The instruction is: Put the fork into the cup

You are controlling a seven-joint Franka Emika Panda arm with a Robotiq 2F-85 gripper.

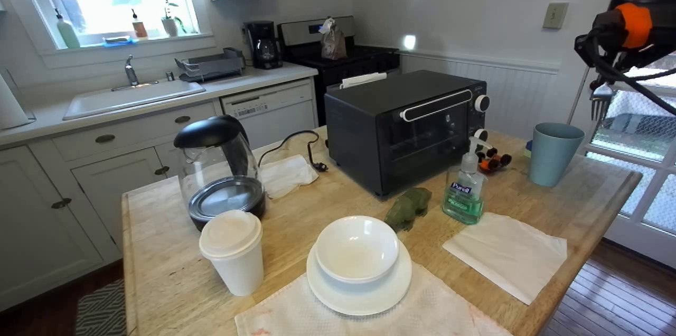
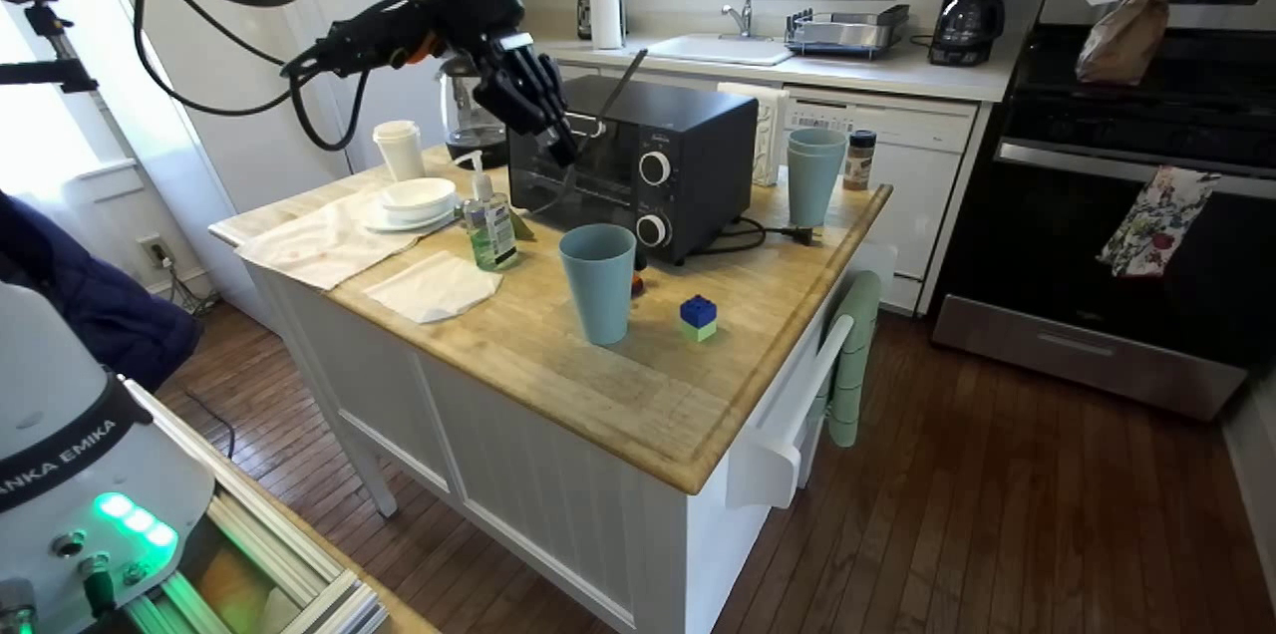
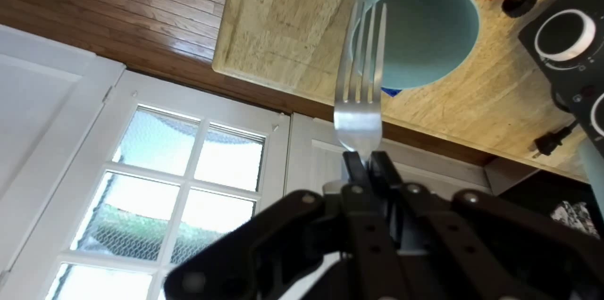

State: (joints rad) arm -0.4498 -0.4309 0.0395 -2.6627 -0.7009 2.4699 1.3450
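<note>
The grey metal fork (image 1: 601,103) hangs with its tines down from my gripper (image 1: 597,84). In the wrist view my gripper (image 3: 363,156) is shut on the fork (image 3: 358,123), gripping it just behind its head. In an exterior view the fork's handle (image 2: 625,84) slants up past the gripper (image 2: 563,151). The pale teal cup (image 1: 554,156) stands upright on the table; it also shows in an exterior view (image 2: 598,287). The fork is above the cup's rim height, apart from it. In the wrist view the tines overlap the left side of the cup's mouth (image 3: 429,31).
A black toaster oven (image 1: 406,124), a Purell bottle (image 1: 465,193) and an orange toy car (image 1: 494,160) stand near the cup. A blue-green block (image 2: 698,317) sits beside it. More teal tumblers, seemingly stacked (image 2: 814,177), stand at the table's far edge. A napkin (image 1: 509,251) lies nearby.
</note>
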